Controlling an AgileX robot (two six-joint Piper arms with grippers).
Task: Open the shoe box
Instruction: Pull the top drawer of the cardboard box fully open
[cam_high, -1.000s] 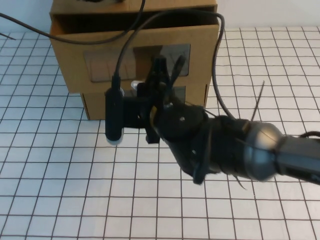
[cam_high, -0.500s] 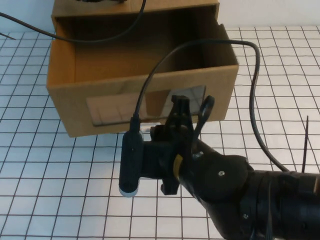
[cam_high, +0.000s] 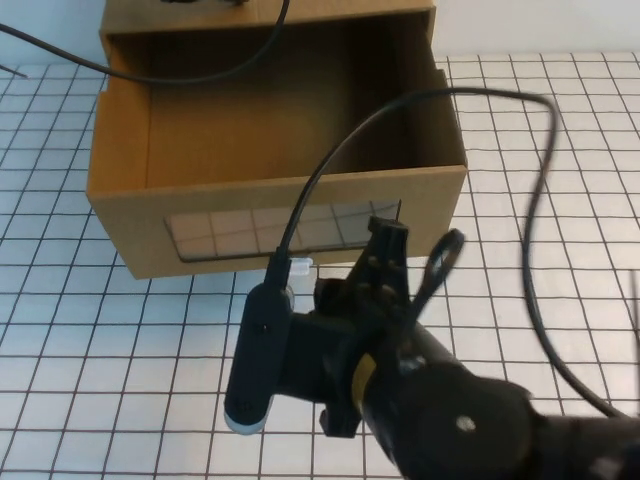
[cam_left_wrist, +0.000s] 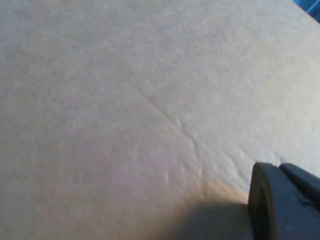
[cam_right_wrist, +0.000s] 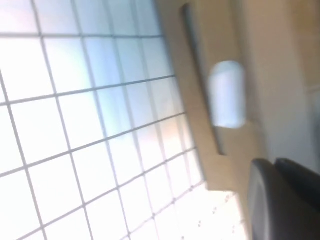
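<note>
Right end effector (cam_high: 388, 235) pressed together by front of open shoe box drawer (cam_high: 250, 140); left end effector (cam_left_wrist: 282, 202) against cardboard (cam_left_wrist: 125, 100) — state unclear.

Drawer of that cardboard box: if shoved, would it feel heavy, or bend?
Probably light: the drawer looks empty and thin-walled. Its front, cut by a clear window, would likely flex under a push. It might sag or tip, standing far out of the box. The shut right pincer is at its front; the left pincer lies against cardboard.
</note>
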